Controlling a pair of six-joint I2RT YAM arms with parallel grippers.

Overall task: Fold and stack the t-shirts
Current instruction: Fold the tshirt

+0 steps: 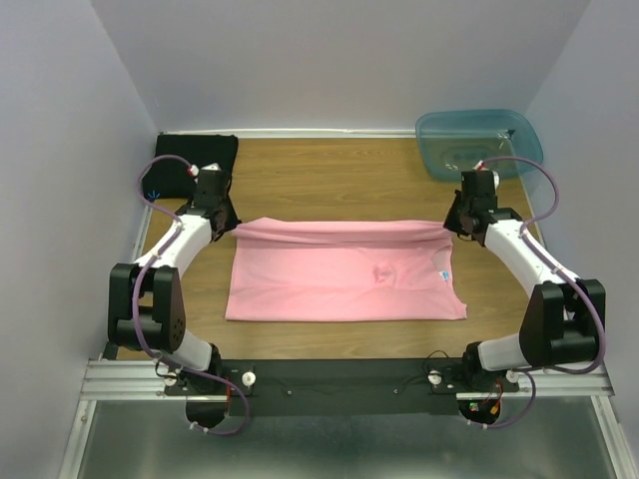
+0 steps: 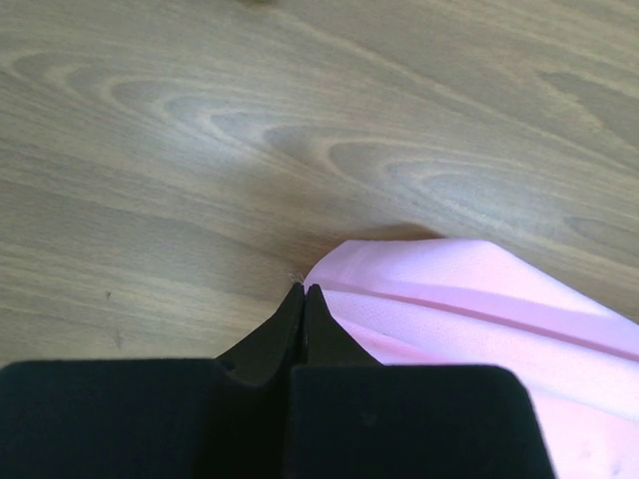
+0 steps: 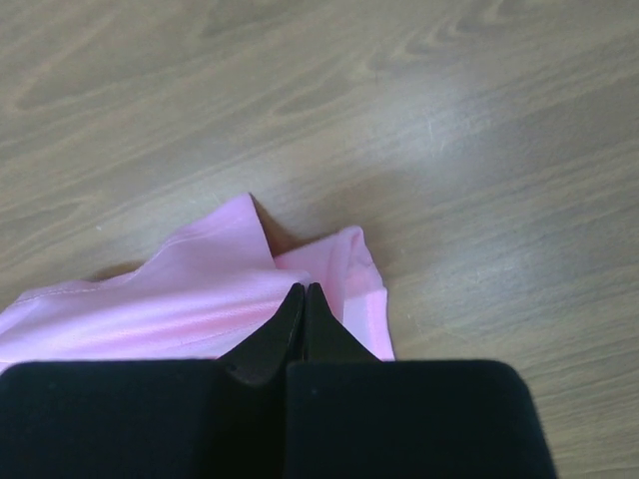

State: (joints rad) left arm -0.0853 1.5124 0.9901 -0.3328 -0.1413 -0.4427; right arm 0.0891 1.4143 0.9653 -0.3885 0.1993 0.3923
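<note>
— Shirts?
— One pink t-shirt (image 1: pixel 339 284), flat at centre; one black t-shirt (image 1: pixel 195 160), far left corner.
— Pincers?
— left gripper (image 2: pixel 304 291), right gripper (image 3: pixel 304 289): both fully closed, pinching the pink t-shirt's far left and far right corners.

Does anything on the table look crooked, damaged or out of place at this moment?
Nothing is spilled or damaged. Only the pink shirt is a little uneven: its far right corner is bunched at the right gripper, and a small wrinkle sits mid-cloth.
</note>
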